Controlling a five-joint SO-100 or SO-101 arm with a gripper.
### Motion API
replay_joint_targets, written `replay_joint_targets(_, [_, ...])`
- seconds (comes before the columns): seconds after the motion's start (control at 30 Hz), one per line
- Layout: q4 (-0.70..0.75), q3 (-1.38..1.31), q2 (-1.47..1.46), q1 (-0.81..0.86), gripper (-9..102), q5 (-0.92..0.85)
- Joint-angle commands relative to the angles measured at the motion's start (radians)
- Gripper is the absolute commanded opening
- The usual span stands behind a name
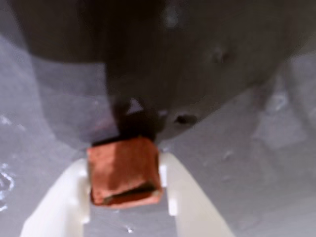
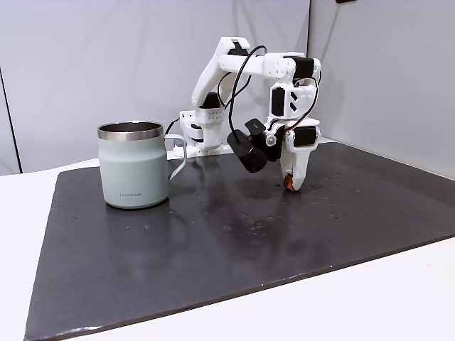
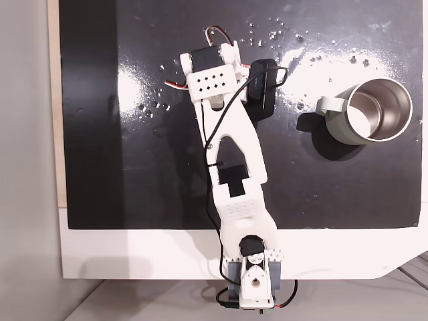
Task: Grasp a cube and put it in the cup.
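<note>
There is one cube (image 1: pixel 125 171), a small rust-orange block with a dark notch on its lower side, and one cup (image 2: pixel 134 165), a big pale grey-green mug with a shiny steel rim, a thin handle and small letters near the base. In the wrist view the cube sits between the two white fingers (image 1: pixel 58 206) of the gripper (image 1: pixel 126 187), which pinch it from left and right. In the side fixed view the gripper (image 2: pixel 291 186) points straight down and its tips are at the mat, where a little reddish spot of the cube (image 2: pixel 288 186) shows; whether the cube is lifted or rests on the mat I cannot tell.

The one white arm (image 3: pixel 230 137) is bent over from its base, with black cables hanging by it.

The cup (image 3: pixel 371 111) stands upright and well apart from the gripper, its handle turned toward the arm. The surface is a dark glossy mat (image 2: pixel 213 249) on a white table (image 2: pixel 341 305), with pale grey walls behind.
</note>
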Motion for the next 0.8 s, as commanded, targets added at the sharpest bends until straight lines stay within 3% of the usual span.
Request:
replay_joint_targets(0.0, [0.005,-0.064,0.014,0.003,4,-0.006])
replay_joint_targets(0.4, [0.038,-0.106,0.034,0.006,0,-0.006])
replay_joint_targets(0.77, [0.11,-0.236,0.259,-0.002,0,0.012])
